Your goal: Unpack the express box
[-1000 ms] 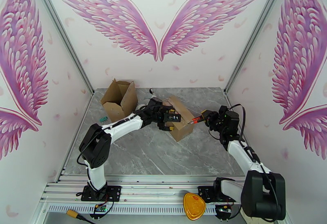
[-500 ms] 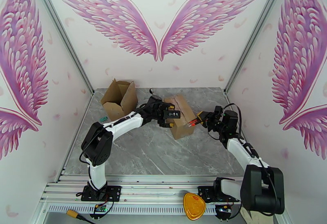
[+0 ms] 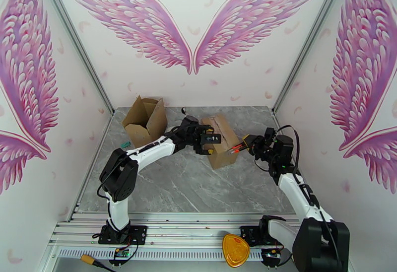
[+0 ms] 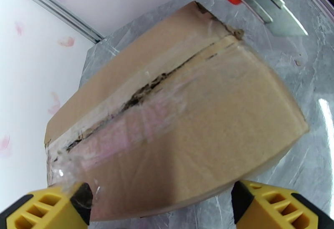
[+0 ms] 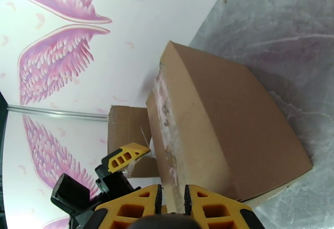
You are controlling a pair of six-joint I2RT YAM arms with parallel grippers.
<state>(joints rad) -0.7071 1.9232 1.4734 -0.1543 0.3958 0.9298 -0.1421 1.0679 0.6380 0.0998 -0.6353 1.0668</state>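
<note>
Midway along the grey marble table, my left gripper spreads wide astride the taped brown cardboard box to steady it; my right gripper pinches the orange-handled utility knife, ready to slit

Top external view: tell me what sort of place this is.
Probably a staged robot recording booth, not a real mailroom: pink wing murals on white walls, aluminium frame posts, and a grey marble-look table bearing a taped cardboard box.
</note>
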